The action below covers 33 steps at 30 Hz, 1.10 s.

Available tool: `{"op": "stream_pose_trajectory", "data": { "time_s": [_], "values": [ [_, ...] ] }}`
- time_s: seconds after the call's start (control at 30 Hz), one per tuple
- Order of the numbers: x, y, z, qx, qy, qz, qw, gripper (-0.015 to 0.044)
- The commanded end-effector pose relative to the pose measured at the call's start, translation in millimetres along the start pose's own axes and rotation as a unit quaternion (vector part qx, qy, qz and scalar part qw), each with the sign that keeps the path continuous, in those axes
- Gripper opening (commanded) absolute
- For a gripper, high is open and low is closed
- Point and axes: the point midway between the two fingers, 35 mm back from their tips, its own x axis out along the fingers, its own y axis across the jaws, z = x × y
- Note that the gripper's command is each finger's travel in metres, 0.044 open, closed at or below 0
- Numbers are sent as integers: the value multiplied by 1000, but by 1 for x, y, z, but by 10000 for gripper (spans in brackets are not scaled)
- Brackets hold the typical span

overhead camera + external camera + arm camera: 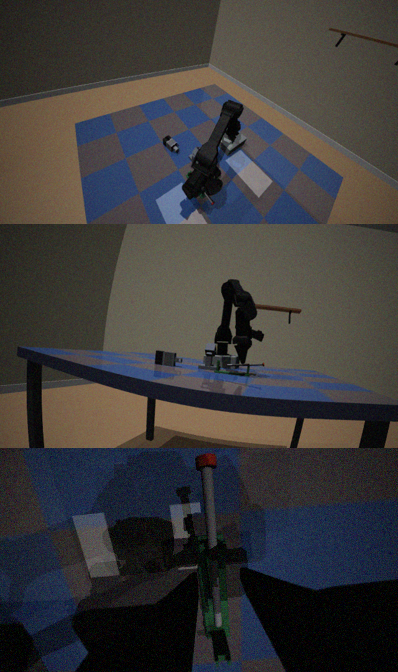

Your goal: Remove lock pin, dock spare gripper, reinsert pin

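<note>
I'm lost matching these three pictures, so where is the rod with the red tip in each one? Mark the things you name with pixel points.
Top: below centre, poking out from under the arm (209, 197).
Exterior: right of centre, lying level on a green stand (249, 364).
Wrist: upper middle, running down the picture (209, 508).
Shared landmark: the green stand (202, 195) (233, 373) (224, 610).

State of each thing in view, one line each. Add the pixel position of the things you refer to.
Gripper (199, 188) (243, 362) (218, 575): jaws open, either side of the pin's line, low over it.
Lock pin (209, 197) (256, 364) (210, 508): out of the socket, lying on the green rack.
Green rack (189, 175) (231, 373) (224, 620): on the table, bearing the pin.
Spare gripper (170, 144) (168, 359): on the table, undocked.
Mount (193, 154) (208, 367): no gripper docked.
</note>
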Motion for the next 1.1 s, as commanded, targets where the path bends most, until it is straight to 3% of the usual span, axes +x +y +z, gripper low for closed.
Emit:
{"op": "stream_pose_trajectory", "data": {
  "time_s": [0.0, 0.6, 0.83, 1.07],
  "values": [
    [10, 2, -2, -2, 2, 3, 1000, 180],
    [28, 3, -5, -2, 3, 3, 1000, 180],
    [28, 3, -5, -2, 3, 3, 1000, 0],
    [28, 3, -5, -2, 3, 3, 1000, 0]
  ]
}}
